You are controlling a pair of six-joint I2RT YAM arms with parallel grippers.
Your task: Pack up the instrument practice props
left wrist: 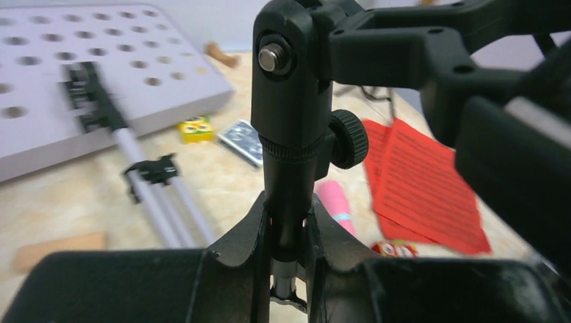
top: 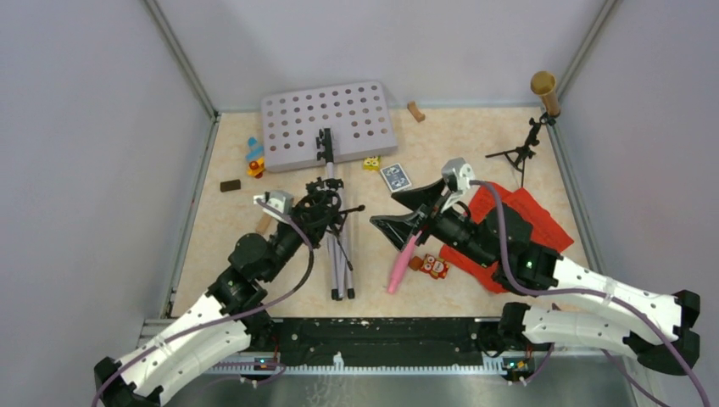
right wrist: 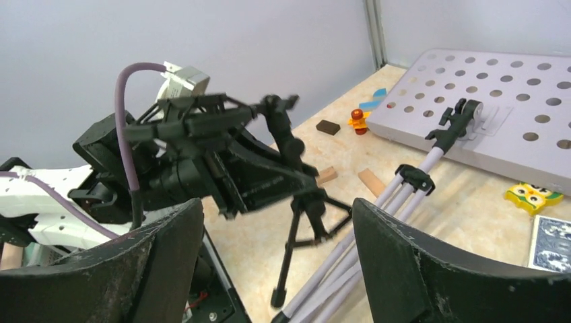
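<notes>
My left gripper (left wrist: 294, 229) is shut on the stem of a small black mic tripod (left wrist: 293, 134), held upright above the table with its legs (right wrist: 303, 202) hanging free. My right gripper (right wrist: 276, 269) stands wide open with nothing between its fingers. It faces the left gripper, high above the pink microphone (top: 401, 263), which lies on the table. The grey hole-punched tray (top: 326, 123) lies at the back, and its silver tripod pole (top: 339, 254) stretches toward me. The red pages (top: 526, 220) lie partly under my right arm. The gold microphone (top: 543, 89) stands on a second black tripod (top: 521, 153) at the back right.
A blue card deck (top: 395, 177) and a yellow toy (top: 371, 163) lie in front of the tray. A red toy (top: 436, 267) sits beside the pink microphone. Small toys (top: 254, 157), a dark block (top: 230, 185) and a wooden block (top: 415, 112) are scattered. Walls close in on three sides.
</notes>
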